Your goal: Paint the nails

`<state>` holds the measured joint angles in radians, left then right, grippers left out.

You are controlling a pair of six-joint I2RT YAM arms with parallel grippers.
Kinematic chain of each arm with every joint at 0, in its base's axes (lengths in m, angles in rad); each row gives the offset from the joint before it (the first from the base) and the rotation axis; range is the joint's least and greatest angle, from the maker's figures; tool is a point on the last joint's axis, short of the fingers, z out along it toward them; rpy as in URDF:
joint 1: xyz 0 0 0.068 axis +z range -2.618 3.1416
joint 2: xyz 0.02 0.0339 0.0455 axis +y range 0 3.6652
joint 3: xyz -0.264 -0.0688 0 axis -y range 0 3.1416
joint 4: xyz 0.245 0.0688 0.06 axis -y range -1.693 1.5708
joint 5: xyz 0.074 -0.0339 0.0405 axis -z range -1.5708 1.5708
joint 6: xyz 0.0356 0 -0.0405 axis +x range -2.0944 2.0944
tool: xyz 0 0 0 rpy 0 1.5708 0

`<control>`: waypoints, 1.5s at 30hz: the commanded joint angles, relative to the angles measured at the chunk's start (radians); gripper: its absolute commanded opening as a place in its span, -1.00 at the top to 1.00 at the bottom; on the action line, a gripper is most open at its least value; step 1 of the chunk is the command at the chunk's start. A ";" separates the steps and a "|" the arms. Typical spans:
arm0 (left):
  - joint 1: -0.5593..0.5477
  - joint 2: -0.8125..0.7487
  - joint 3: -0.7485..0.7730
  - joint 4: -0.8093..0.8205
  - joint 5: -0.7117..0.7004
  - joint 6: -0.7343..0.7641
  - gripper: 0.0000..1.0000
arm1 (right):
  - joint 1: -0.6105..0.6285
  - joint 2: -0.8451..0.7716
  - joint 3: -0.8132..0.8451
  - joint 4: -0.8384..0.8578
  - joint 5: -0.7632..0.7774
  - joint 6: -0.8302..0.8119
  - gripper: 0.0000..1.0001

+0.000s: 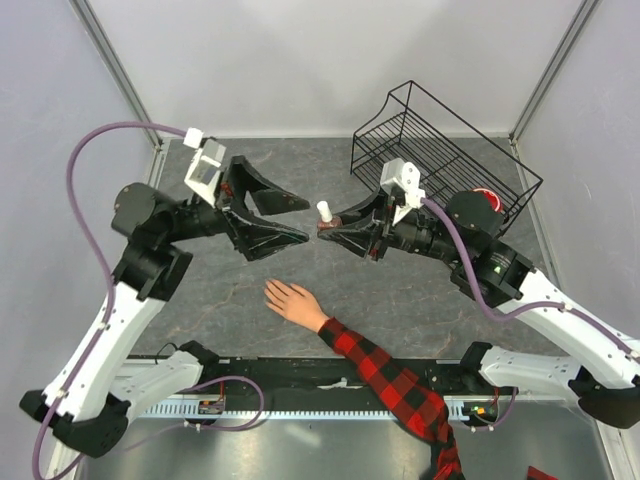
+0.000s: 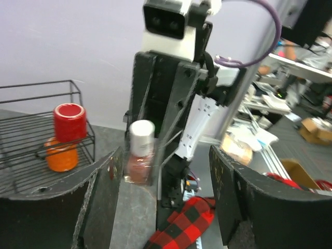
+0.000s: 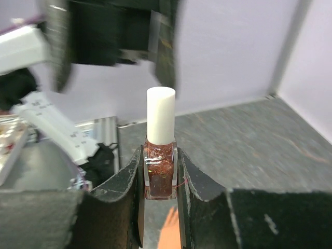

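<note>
The pale hand (image 1: 292,302) lies flat on the table with fingers spread towards the left, on an arm in a red-and-black plaid sleeve (image 1: 388,378). Its nails are too small to make out. My right gripper (image 1: 326,228) is shut on a small dark red glitter bottle (image 3: 161,168) with a white cap (image 3: 161,114), held upright above the table beyond the hand. One fingertip of the hand (image 3: 169,233) shows below the bottle. My left gripper (image 1: 303,220) is open, facing the bottle (image 2: 139,163) from the left, its fingers apart from it.
A black wire basket (image 1: 440,150) stands tilted at the back right, with a red cup (image 2: 69,122) and an orange object (image 2: 61,155) inside. The plaid sleeve (image 2: 184,224) crosses the table's near edge between the arm bases.
</note>
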<state>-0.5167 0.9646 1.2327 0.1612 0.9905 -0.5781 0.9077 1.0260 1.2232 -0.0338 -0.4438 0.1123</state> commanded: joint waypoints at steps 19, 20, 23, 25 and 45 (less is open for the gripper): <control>-0.304 0.158 0.169 -0.308 -1.061 0.225 -0.04 | 0.013 0.103 0.070 -0.008 0.597 -0.102 1.00; -0.307 0.160 0.166 -0.302 -1.064 0.224 -0.03 | 0.013 0.102 0.068 -0.009 0.599 -0.105 1.00; -0.315 0.163 0.163 -0.298 -1.073 0.221 0.05 | 0.013 0.100 0.067 -0.008 0.597 -0.105 1.00; -0.319 0.163 0.162 -0.301 -1.095 0.218 0.06 | 0.013 0.098 0.067 -0.008 0.597 -0.105 1.00; -0.310 0.223 0.172 -0.289 -0.877 0.210 0.91 | 0.013 0.071 0.059 0.017 0.507 -0.079 1.00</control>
<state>-0.8333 1.1778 1.3773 -0.1528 -0.0082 -0.4019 0.9173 1.1446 1.2530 -0.0921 0.1291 0.0219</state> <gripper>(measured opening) 0.167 0.303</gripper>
